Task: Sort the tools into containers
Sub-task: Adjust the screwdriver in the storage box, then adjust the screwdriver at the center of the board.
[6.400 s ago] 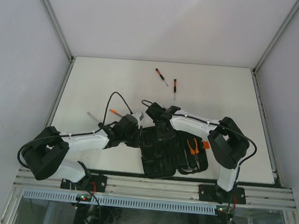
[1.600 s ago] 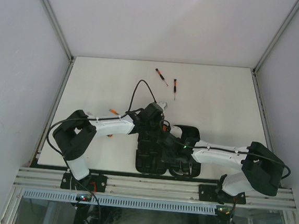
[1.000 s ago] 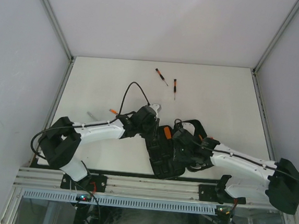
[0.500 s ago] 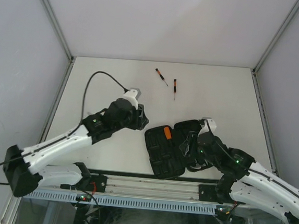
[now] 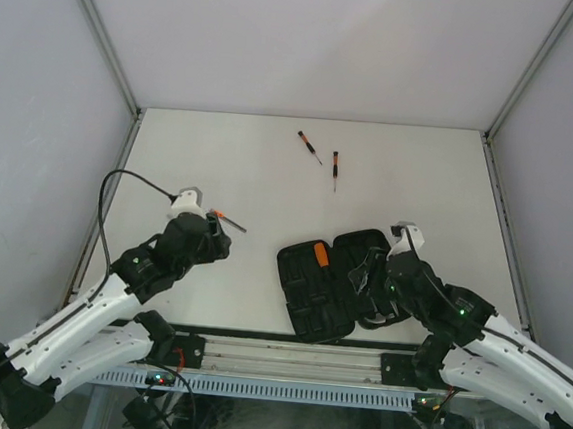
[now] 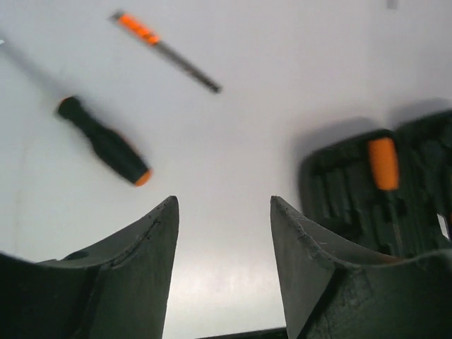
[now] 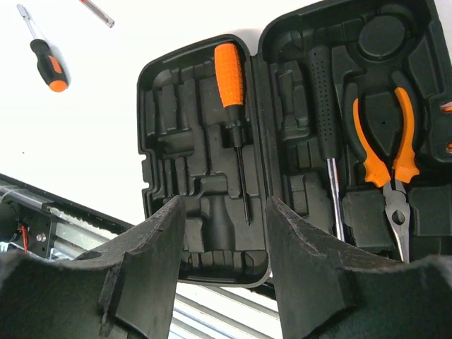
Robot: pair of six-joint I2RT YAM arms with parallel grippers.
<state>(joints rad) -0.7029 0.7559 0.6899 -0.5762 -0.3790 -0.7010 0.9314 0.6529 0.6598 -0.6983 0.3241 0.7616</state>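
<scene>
Nearest the arm bases, the left pincer (image 6: 222,205) hangs over the smooth white desk (image 5: 430,177) at about 8 o'clock. Its two dark, curved, matte fingers (image 6: 141,261) are spread with nothing between them, probably ready to drop onto a loose tool. The right pincer (image 7: 220,205), at 4 o'clock, is likewise spread and empty. It is poised over the black moulded-plastic hinged tool case (image 7: 212,183), which lies flat and fully opened at 5 o'clock, so both halves present their shaped recesses upward.

In the left half a thick screwdriver with a glossy orange handle (image 7: 229,74) sits in its slot. The right half holds steel pliers with orange grips (image 7: 385,152) and a tool with a dimpled black handle and bright metal shaft (image 7: 323,78). That tool is likely the hammer, though its head is out of sight.

Beyond the left pincer, at its 10 o'clock, a stubby black-gripped screwdriver with an orange collar (image 6: 106,145) lies on the bare desk. At 11 o'clock lies a thin screwdriver with a small orange handle (image 6: 166,53).

Farthest, at the desk's 12 o'clock, a slim orange-and-black screwdriver lying slantwise (image 5: 309,146) rests near a second slim screwdriver lying almost straight (image 5: 335,170). They do not touch, and both are well apart from the case. Four tools appear unsorted.
</scene>
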